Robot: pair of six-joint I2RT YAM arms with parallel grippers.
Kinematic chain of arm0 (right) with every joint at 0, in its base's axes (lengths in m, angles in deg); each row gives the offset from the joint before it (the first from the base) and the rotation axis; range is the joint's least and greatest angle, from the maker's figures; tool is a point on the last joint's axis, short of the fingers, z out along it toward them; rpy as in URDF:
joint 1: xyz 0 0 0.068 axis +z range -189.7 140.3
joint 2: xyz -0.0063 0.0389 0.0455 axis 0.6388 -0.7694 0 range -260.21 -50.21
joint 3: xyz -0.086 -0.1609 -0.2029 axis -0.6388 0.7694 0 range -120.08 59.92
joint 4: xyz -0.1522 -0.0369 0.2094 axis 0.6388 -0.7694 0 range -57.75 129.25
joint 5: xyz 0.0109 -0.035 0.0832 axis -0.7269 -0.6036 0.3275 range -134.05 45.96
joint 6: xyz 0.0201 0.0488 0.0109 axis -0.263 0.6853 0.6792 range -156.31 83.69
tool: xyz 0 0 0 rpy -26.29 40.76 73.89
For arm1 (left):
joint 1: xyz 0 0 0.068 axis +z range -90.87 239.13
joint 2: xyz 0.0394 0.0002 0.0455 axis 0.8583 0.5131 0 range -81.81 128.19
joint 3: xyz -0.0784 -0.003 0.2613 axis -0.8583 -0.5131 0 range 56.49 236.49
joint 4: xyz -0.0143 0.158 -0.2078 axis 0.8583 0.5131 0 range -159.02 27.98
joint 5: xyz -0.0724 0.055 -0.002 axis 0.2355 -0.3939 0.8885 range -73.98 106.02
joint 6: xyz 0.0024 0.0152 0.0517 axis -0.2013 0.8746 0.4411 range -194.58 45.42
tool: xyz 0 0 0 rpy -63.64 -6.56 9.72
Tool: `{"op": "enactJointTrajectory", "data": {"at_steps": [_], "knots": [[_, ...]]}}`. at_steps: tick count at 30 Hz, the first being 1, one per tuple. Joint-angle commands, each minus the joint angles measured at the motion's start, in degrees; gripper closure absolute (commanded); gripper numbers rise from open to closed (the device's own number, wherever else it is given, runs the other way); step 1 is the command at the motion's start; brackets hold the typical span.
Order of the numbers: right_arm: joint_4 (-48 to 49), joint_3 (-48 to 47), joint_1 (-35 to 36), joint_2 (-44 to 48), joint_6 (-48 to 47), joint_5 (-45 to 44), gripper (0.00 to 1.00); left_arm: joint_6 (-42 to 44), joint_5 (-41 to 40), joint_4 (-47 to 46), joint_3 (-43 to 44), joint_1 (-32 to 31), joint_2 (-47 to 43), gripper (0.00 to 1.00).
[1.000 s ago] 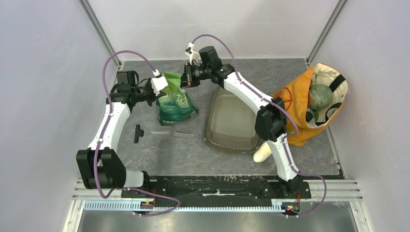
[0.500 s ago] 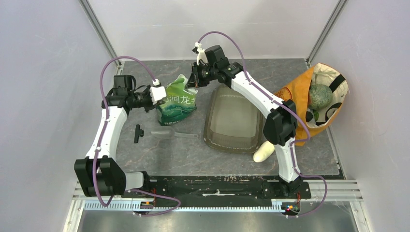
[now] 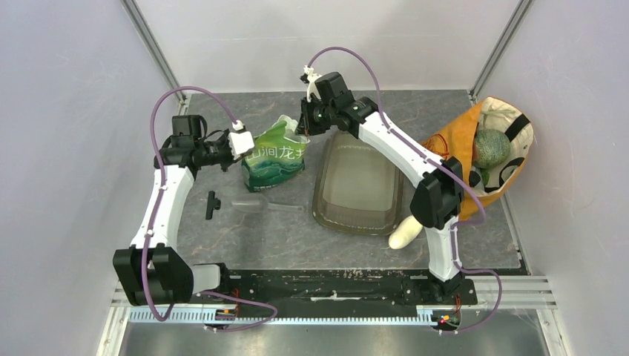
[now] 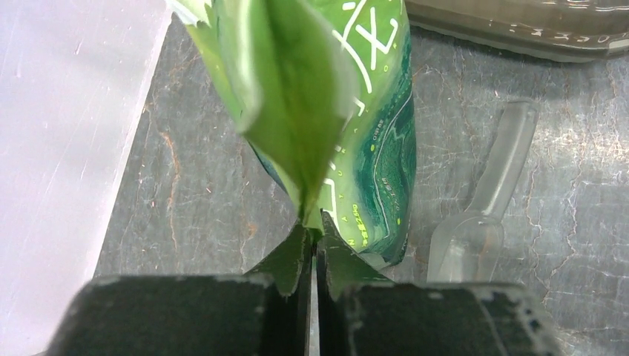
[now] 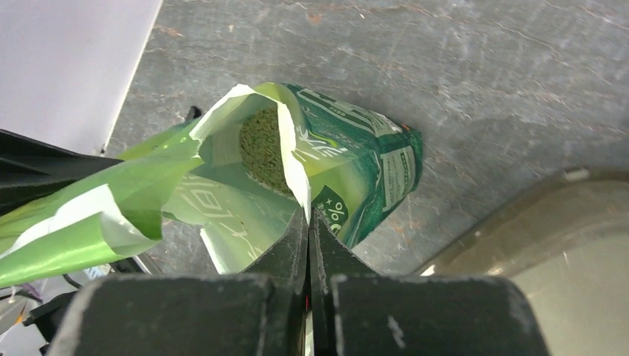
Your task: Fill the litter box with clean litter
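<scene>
Step in hand: spreading the green pouch (image 3: 276, 154) open, soon to let go and leave it standing. The left fingers (image 4: 291, 261) are pressed together on the pouch's left top flap. The right fingers (image 5: 288, 256) pinch the opposite lip, so the mouth gapes between the two grips. The clean litter (image 5: 261, 148) shows as a grainy mass inside the mouth, tinted green by the film. None shows in the litter box (image 3: 356, 185), which lies flat on the tabletop (image 3: 245, 230) just right of the pouch, near but apart. The pouch base appears to rest on the tabletop, with the body leaning. Judgement: let go of the pouch and leave it standing where it is. To pour later, raise the left side so the grains run toward the right lip. Tip slowly, since thin film pinched at its edge may slip or tear under load. A clear scoop (image 3: 256, 205) lies in front of the pouch, untouched; avoid sweeping it.
</scene>
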Motion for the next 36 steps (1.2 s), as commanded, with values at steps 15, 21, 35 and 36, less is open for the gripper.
{"op": "enactJointTrajectory", "data": {"at_steps": [15, 21, 35, 36], "knots": [[2.83, 5.19, -0.13, 7.21, 0.57, -3.83, 0.55, -8.76, 0.09, 9.91, 1.48, 5.06, -6.39, 0.16], [3.65, 4.15, -0.77, 6.08, 0.88, -3.85, 0.40, -22.35, 0.57, 6.93, -5.30, 11.15, -12.08, 0.14], [4.12, -2.44, -1.02, 2.01, -0.88, -1.36, 0.33, -41.34, -4.78, 11.45, -7.65, 20.94, -6.26, 0.16], [4.41, -2.13, -1.02, 2.61, -1.16, -0.89, 0.32, -41.06, -4.26, 12.71, -7.66, 21.55, -4.92, 0.17]]}}
